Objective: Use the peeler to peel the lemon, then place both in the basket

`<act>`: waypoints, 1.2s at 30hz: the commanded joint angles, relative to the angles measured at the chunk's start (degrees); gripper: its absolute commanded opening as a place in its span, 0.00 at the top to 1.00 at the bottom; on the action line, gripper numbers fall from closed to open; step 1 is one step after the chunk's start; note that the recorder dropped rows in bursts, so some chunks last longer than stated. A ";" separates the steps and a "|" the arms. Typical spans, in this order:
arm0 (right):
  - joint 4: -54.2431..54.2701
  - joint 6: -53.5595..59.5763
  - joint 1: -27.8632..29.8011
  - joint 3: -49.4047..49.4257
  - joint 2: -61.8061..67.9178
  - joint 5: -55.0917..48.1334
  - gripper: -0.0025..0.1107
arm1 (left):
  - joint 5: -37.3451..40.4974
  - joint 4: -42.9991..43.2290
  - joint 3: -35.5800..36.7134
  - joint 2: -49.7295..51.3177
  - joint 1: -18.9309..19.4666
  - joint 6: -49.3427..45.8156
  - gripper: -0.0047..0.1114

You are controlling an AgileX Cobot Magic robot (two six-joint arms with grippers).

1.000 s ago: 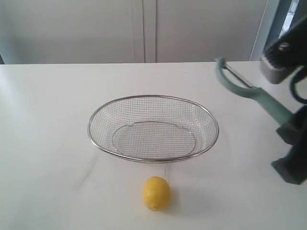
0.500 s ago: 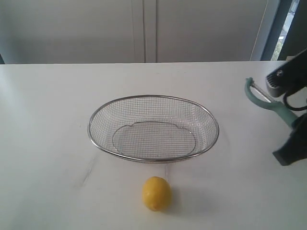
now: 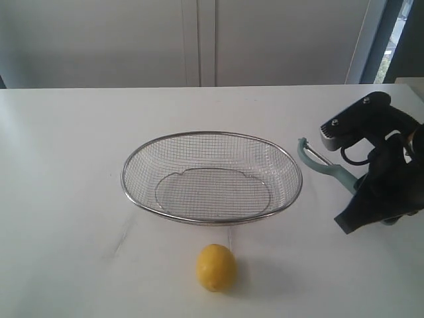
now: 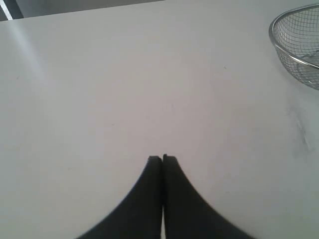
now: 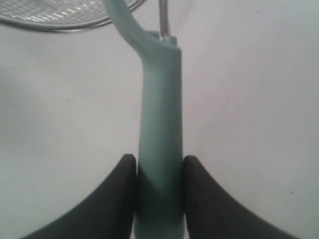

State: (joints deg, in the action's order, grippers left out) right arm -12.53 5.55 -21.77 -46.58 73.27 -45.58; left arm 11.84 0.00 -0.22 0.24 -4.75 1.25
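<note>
The yellow lemon (image 3: 216, 267) lies on the white table in front of the basket (image 3: 212, 134), a silver wire-mesh oval at the table's middle. My right gripper (image 3: 361, 193) is to the right of the basket, well above the table, shut on the teal-green peeler (image 3: 326, 167) by its handle. The peeler's forked head points toward the basket's right rim. The right wrist view shows the peeler (image 5: 159, 99) clamped between both fingers of that gripper (image 5: 159, 162), with the basket (image 5: 50, 26) just beyond. My left gripper (image 4: 162, 158) is shut and holds nothing, over bare table; the exterior view does not show it.
The basket's rim (image 4: 279, 50) shows at the edge of the left wrist view, well away from that gripper. A pale wall with cabinet doors (image 3: 199, 40) runs behind the table. The table's right edge lies close behind my right arm.
My right gripper has come down with the peeler from high at the right to a hand's breadth or more above the table, right of the basket's right rim. Lemon and basket have not moved.
</note>
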 commanded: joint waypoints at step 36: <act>5.68 0.22 0.45 -0.31 -1.83 -0.55 0.98 | -6.96 0.00 0.22 -0.24 0.03 0.07 0.96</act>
State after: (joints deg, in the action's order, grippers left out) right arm -6.67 5.55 -21.77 -46.68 71.91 -46.24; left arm 7.82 0.00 -0.18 0.24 -4.75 1.25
